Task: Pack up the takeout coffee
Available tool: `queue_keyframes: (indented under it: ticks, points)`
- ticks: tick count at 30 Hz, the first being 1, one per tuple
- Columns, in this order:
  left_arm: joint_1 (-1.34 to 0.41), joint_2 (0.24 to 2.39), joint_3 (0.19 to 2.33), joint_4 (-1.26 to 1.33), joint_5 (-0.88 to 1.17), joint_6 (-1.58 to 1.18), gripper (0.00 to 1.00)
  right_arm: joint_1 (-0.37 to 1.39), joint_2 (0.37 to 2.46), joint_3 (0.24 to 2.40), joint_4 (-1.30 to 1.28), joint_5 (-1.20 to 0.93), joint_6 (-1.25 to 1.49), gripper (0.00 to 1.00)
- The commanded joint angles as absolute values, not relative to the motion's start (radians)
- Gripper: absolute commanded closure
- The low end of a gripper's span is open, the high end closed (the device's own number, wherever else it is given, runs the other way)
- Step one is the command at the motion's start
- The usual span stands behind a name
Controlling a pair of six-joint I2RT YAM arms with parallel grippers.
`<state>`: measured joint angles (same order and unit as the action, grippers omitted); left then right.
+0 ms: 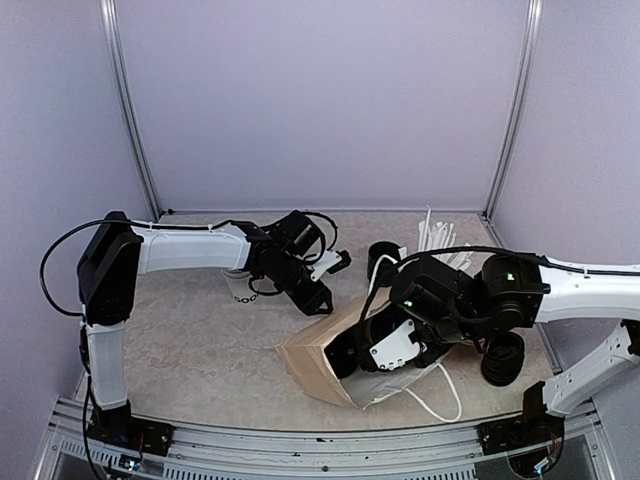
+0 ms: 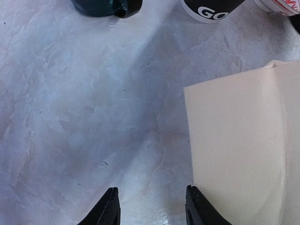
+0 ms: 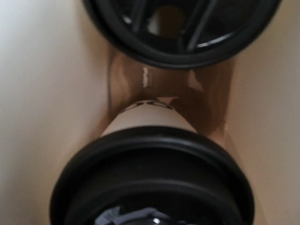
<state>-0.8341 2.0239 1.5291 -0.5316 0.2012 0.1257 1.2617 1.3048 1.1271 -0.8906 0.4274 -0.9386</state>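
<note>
A takeout coffee cup, white with black lettering and a black lid, lies inside the brown paper bag. It fills the right wrist view and hides that gripper's fingers. My right gripper is pushed into the bag's mouth, shut on this cup. A second white lettered cup stands on the table, half hidden behind my left arm. My left gripper hovers open and empty over bare table, just beside the bag's edge.
Deeper in the bag sits a round black ribbed disc. A black cup stands beyond the bag, with white sticks behind it. A black stack sits under my right arm. Enclosure walls rise close on three sides.
</note>
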Motion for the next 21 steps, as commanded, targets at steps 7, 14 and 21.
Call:
queue_keyframes:
  ticks: [7,14,21]
  points:
    - [-0.862,2.056,1.556,-0.506,0.262,0.167,0.52,1.227,1.294,1.125,-0.802,0.456,-0.925,0.69]
    - [-0.857,2.059,1.551,-0.502,0.267,0.168,0.52,1.204,1.313,1.115,-0.81,0.428,-0.92,0.69]
    - [-0.854,2.059,1.55,-0.5,0.267,0.169,0.52,1.168,1.329,1.109,-0.808,0.4,-0.925,0.7]
